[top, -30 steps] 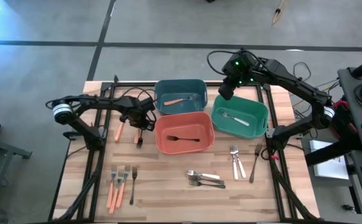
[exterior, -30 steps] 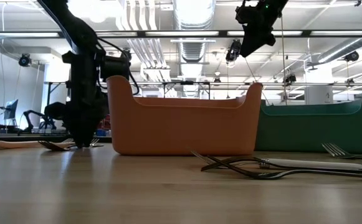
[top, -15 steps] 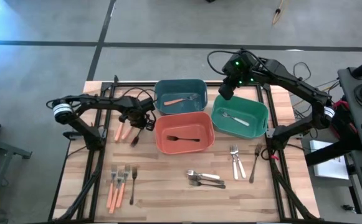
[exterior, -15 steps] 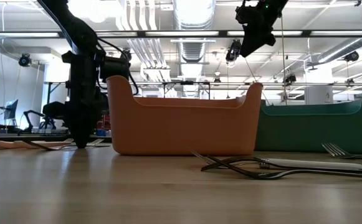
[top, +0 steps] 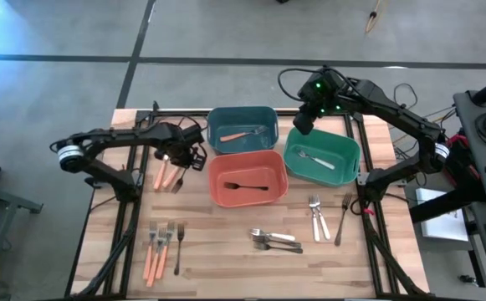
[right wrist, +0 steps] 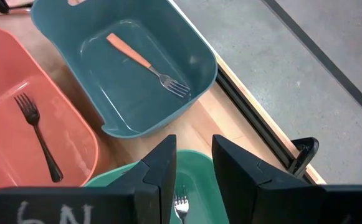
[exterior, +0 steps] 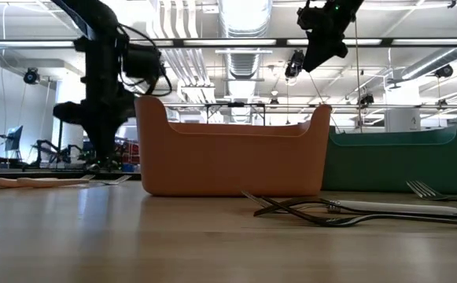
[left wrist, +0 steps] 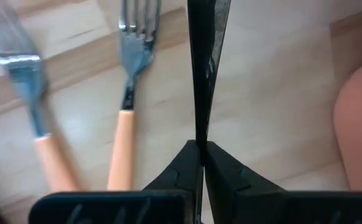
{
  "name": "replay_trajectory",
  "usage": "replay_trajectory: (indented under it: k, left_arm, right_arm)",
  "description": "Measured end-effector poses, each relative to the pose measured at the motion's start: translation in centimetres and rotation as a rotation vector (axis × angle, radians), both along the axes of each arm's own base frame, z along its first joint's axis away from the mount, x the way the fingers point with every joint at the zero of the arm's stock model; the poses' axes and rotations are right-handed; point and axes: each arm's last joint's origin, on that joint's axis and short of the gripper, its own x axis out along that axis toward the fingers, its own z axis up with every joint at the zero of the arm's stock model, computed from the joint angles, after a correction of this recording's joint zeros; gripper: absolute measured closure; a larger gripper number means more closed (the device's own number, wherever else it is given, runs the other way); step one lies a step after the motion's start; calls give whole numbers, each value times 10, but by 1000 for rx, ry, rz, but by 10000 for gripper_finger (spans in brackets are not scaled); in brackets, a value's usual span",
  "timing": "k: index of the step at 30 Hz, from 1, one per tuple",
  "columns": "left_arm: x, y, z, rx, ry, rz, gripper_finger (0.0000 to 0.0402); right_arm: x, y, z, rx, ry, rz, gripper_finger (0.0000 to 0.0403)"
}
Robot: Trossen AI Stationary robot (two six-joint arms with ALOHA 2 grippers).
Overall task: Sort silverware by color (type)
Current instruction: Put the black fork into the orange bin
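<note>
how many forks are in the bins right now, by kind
orange-handled fork with a metal head, in the teal plastic bin: 1
all-black fork, in the orange-red plastic bin: 1
white-handled fork with a metal head, in the green plastic bin: 1
total: 3

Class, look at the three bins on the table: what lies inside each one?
The teal bin holds one orange-handled fork. The orange-red bin holds one black fork. The green bin holds one white-handled fork. No bin floor is hidden from above.
</note>
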Motion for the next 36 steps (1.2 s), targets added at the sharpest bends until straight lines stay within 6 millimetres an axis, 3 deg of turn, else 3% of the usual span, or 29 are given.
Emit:
replay_trajectory:
  k: [6,12,17,21,26,36]
  left_arm:
    - [-2,-1,40,54,-80,1,401]
    - [5,3,94,167,-252,-79,401]
    - [15,4,138,257,-373,-152,401]
    - [33,1,158,308,-439,-226,401]
    - [66,-11,166,329,-476,-362,402]
    - [137,-37,138,297,-404,-682,401]
  right_arm:
    - [0,0,0,1,-1,-2,307]
    - [-1,1,1,-1,-5,0,307]
    - [-4,6,8,6,-35,-21,307]
    - [-8,15,15,10,-70,-23,307]
    - [-14,33,26,23,-131,-15,307]
    - [-28,76,46,54,-251,66,307]
